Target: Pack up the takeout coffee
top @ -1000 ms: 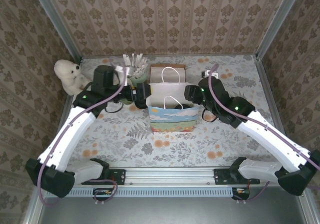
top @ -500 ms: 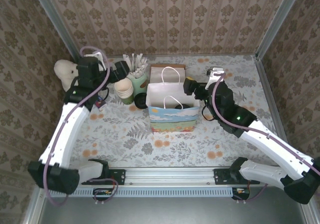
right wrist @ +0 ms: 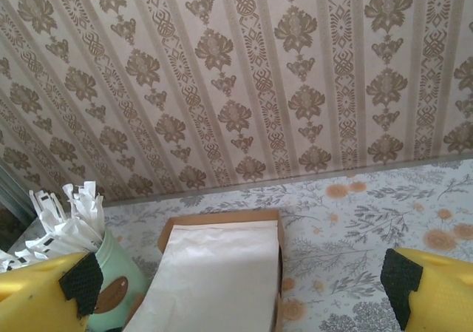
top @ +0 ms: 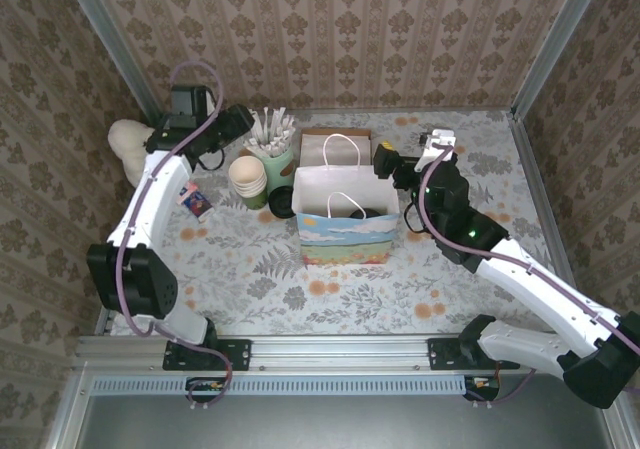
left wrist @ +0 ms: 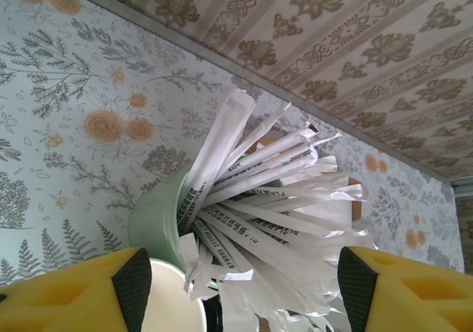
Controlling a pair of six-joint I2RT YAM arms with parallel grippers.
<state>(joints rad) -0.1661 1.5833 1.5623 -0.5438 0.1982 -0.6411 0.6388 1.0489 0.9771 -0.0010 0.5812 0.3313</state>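
The takeout coffee (top: 282,204), a dark cup under a black round lid, stands on the table against the left side of the paper bag (top: 347,239). A dark shape lies inside the bag; I cannot make it out. My left gripper (top: 232,129) hangs open at the back left, aimed at the pale green holder (top: 278,157) of white sticks. In the left wrist view its fingers straddle the sticks (left wrist: 266,199) without touching, and a sliver of the black lid (left wrist: 213,319) shows below. My right gripper (top: 383,157) is open above the bag's back right corner, with nothing between its fingers.
A stack of cream cups (top: 247,177) stands beside the holder. A brown cardboard box (top: 335,137) sits behind the bag. A white teddy bear (top: 128,144) leans in the back left corner. A small card (top: 195,201) lies on the cloth. Patterned walls close in the table.
My left arm has moved away from the bag's left side and swung back-left over the stick holder, its jaws narrowing a little. The right gripper opened wider and rose off the bag's right edge.
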